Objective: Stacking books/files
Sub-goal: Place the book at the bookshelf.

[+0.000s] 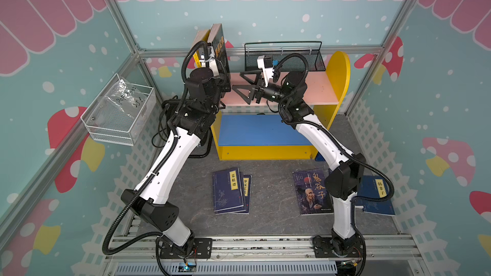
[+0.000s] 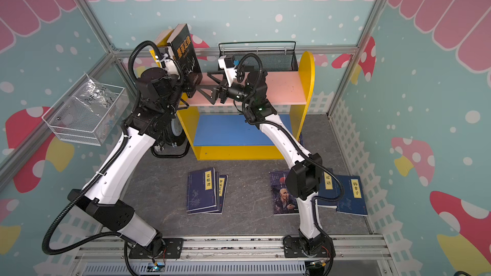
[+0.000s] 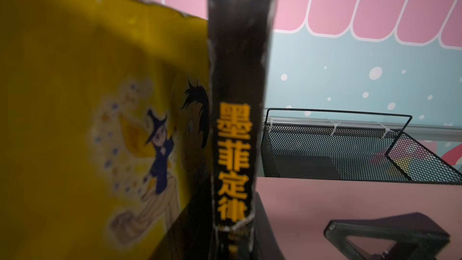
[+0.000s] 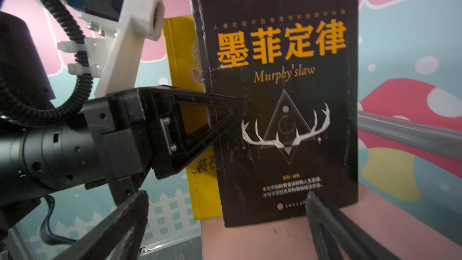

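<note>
On pink shelf [image 1: 318,88], upright black book [image 4: 287,126] within left claw [image 4: 235,106].

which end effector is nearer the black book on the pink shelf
Left. The left end effector is clamped on the black book at its spine; the right end effector hangs open facing its cover, close by.

The black book [image 4: 280,111] carries an orange title and a white antler emblem over a grey triangle. The yellow book [image 3: 75,121] shows a cartoon figure in navy, too blurred to read well, perhaps with a pointed hat. The navy books [image 1: 228,192] bear yellow labels, and the purple book [image 1: 312,195] has a portrait. The floor [image 1: 271,208] is mottled grey. The shelf [image 1: 338,75] has yellow sides, a pink top board and a blue lower one. The walls [image 1: 265,22] are teal with white dots — plus pink scallops and red mushrooms.
</note>
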